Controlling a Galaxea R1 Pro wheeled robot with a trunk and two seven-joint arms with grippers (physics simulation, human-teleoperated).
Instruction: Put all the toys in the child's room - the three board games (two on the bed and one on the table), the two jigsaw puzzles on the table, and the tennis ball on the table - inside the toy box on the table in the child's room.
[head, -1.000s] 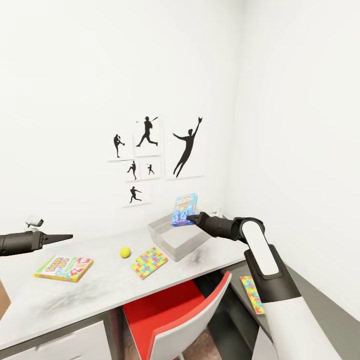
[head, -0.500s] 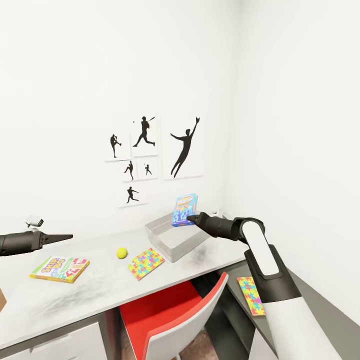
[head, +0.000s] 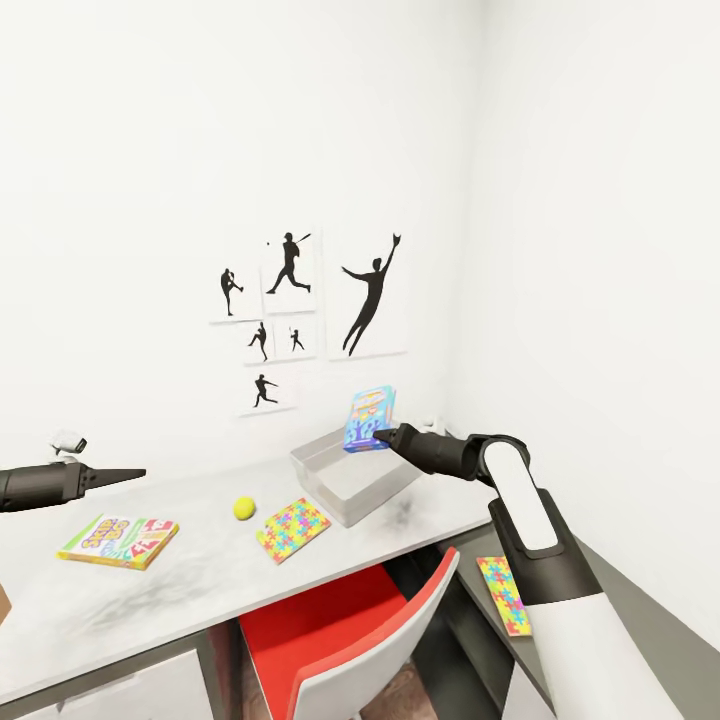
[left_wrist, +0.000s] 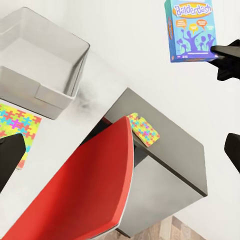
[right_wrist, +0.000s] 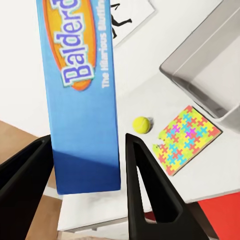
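Right gripper (head: 380, 436): its jaws are closing on the blue board game (head: 369, 418), holding it upright in the air beside the toy box (head: 352, 473).
Left gripper (head: 138, 471): hanging at 9 o'clock over the table (head: 150, 590); I cannot tell how its jaws are standing.
Risk: the game is being pinched near one edge, so it may be swinging or slipping out and landing outside the box.
Around: tennis ball (head: 243, 509) and jigsaw puzzle (head: 293, 528) at 7 o'clock from the box, second board game (head: 120, 540) at 8 o'clock, another puzzle (head: 503, 595) on the lower desk.
In the way: red chair (head: 350, 650), blocking nothing yet.
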